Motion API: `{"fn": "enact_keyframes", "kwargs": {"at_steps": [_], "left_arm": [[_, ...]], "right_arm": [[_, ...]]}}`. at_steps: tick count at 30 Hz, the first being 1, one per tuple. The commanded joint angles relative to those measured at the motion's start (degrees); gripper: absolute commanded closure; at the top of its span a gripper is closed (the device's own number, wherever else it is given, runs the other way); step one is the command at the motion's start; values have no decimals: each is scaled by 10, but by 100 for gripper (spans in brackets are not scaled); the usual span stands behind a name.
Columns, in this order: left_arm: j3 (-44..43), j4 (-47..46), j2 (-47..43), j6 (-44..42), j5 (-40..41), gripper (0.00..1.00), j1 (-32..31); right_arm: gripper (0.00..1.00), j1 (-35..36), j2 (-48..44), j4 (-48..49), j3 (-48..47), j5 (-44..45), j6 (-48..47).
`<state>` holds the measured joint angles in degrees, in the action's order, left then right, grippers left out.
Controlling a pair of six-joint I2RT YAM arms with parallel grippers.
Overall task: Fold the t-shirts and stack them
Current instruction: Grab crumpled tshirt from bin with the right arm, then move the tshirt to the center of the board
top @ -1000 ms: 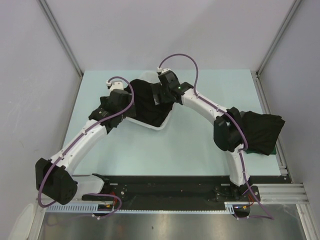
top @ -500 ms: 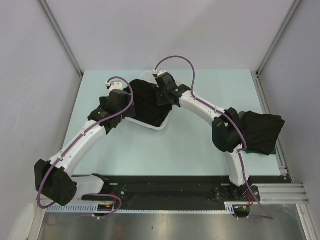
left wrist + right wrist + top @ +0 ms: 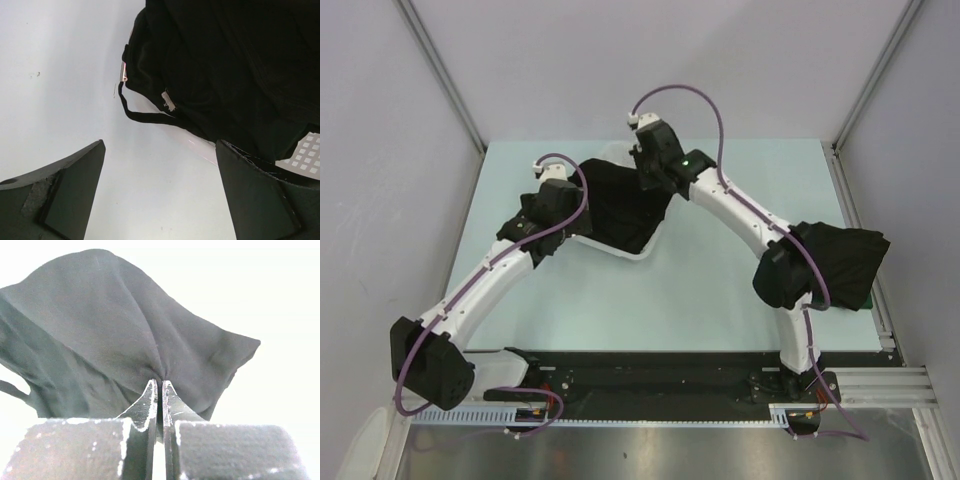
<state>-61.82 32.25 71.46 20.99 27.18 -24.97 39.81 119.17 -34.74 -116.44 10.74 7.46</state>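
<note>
Black t-shirts [image 3: 615, 205] fill the white slotted basket [image 3: 638, 256] at the middle back of the table. My right gripper [image 3: 647, 190] reaches over the basket's right side and is shut on a pinch of black t-shirt cloth [image 3: 115, 340], which puckers at the fingertips [image 3: 152, 390]. My left gripper [image 3: 160, 200] is open beside the basket's left rim, above bare table, with nothing between its fingers [image 3: 260, 195]. In the left wrist view the heaped black shirts [image 3: 230, 65] hang over the basket's edge [image 3: 305, 155]. Another black t-shirt [image 3: 840, 262] lies folded at the right table edge.
Grey walls stand close on both sides and behind the pale green table [image 3: 700, 290]. The right arm's elbow [image 3: 782, 280] overlaps the folded shirt on the right. A black rail [image 3: 660, 375] runs along the near edge by the arm bases.
My right gripper has closed on the cloth in the basket and its arm has risen and shifted slightly back. The left arm has stayed put.
</note>
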Motion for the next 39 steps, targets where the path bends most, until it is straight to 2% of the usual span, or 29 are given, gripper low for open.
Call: {"fn": "enact_keyframes", "kwargs": {"at_steps": [1,4,8,13,16,20,23,27,30,32,36,39], "left_arm": [[-6,-19,5,8,-7,2,4],[-6,-29,14,7,-12,2,4],[-13,-38,32,3,-20,2,4],[-34,-46,60,-9,-28,2,4],[-53,-39,83,-3,-33,3,4],[-74,-37,107,-1,-52,5,4],[-87,-33,120,-2,-55,6,4],[-90,-34,128,2,-65,7,4],[-89,-34,127,2,-69,7,4],[-87,-36,126,1,-70,7,4],[-77,-43,113,-3,-66,7,4],[-72,-46,107,-3,-67,7,4]], "right_arm": [[100,-8,-100,-73,-134,74,-25],[100,-8,-143,-133,-185,117,-38],[100,-7,-204,-159,-226,190,-52],[100,-8,-280,-188,-225,256,-40],[100,-9,-329,-203,-200,268,-8],[100,-9,-351,-255,-192,302,19],[100,-9,-373,-259,-185,328,22],[100,-25,-384,-269,-121,291,42],[100,-27,-383,-264,-48,214,87],[100,-27,-388,-243,2,185,119],[100,-24,-404,-169,165,113,152],[100,-13,-399,-123,214,62,180]]}}
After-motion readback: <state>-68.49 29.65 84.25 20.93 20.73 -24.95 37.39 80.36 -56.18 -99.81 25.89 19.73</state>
